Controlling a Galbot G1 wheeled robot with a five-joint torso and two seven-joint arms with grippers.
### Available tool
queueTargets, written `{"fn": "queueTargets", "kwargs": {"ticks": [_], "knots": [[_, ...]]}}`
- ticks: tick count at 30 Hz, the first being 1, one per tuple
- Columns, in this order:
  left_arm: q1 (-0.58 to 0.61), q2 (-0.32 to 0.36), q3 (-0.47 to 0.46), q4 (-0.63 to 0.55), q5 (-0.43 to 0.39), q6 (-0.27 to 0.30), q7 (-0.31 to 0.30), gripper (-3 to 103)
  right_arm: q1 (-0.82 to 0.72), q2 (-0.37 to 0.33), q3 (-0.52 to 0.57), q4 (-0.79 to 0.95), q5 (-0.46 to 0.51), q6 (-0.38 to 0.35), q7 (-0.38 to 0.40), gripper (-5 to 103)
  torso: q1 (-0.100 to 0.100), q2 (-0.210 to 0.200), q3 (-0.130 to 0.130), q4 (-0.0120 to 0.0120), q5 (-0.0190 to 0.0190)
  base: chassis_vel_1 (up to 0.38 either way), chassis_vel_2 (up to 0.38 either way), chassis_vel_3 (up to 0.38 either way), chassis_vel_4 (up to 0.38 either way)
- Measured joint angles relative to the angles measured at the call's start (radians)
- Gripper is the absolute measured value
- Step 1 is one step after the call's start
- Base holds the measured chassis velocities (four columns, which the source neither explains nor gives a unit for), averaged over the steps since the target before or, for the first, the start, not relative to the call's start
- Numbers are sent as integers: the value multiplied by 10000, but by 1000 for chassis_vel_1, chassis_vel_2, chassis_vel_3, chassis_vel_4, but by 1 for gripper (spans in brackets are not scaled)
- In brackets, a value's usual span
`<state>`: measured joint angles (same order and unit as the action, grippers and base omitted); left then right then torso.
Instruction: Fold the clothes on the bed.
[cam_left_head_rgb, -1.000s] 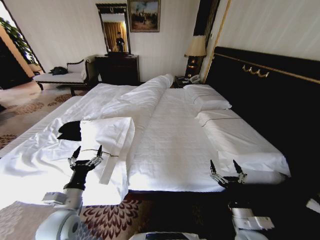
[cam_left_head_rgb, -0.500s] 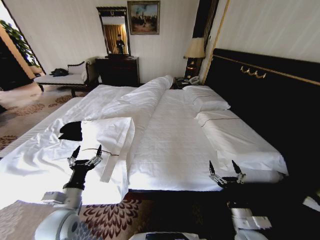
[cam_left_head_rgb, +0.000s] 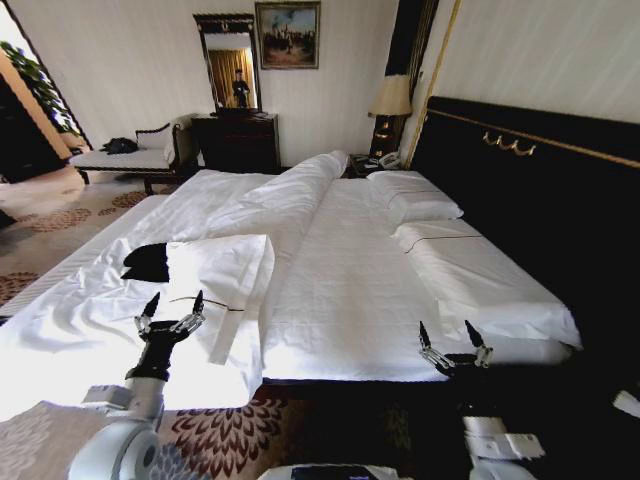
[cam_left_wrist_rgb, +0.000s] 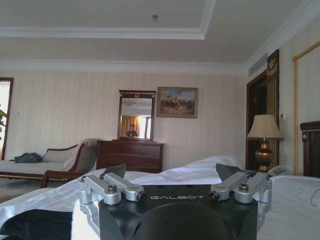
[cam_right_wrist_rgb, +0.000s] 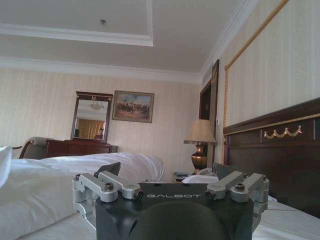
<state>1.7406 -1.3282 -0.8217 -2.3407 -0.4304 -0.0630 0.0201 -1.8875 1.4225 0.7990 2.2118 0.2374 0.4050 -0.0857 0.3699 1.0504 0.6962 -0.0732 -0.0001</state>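
1. The bed (cam_left_head_rgb: 350, 290) fills the room ahead, with white sheets, a rolled-back duvet (cam_left_head_rgb: 275, 200) along its middle and two pillows (cam_left_head_rgb: 415, 205) against the dark headboard (cam_left_head_rgb: 520, 190).
2. The black T-shirt (cam_left_head_rgb: 147, 262) lies on the bed's left side, near the foot. It is partly hidden under a white pillow (cam_left_head_rgb: 225, 270), so just a dark patch shows. No print can be made out on it.
3. In the left wrist view the same dark cloth (cam_left_wrist_rgb: 35, 222) sits low on the white bedding, just beside the gripper body.
4. The left gripper (cam_left_head_rgb: 172, 305) hovers over the near edge of the bed, just short of the white pillow and close to the T-shirt without touching it. Its jaws are spread apart and hold nothing.
5. The right gripper (cam_left_head_rgb: 453, 338) hangs at the near edge of the bed on the right side, below the nearer pillow (cam_left_head_rgb: 500, 290) and well apart from the T-shirt. Its jaws are also spread wide and empty.
6. Both wrist views look across the bed with the fingers (cam_left_wrist_rgb: 112, 186) wide apart.
7. Beyond the bed stand a dresser (cam_left_head_rgb: 237, 138) with a mirror (cam_left_head_rgb: 229, 60), a painting (cam_left_head_rgb: 288, 30), a lamp (cam_left_head_rgb: 391, 100) by the headboard, and a bench (cam_left_head_rgb: 125, 155) at the far left.
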Motion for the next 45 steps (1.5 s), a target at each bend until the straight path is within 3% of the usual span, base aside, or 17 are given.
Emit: {"fn": "queueTargets", "kwargs": {"ticks": [45], "knots": [[-206, 97, 15, 263, -87, -52, -2, 100, -3, 195, -50, -112, -39, 85, -41, 100, 2, 0, 0, 0, 0, 38, 101, -36, -99]]}}
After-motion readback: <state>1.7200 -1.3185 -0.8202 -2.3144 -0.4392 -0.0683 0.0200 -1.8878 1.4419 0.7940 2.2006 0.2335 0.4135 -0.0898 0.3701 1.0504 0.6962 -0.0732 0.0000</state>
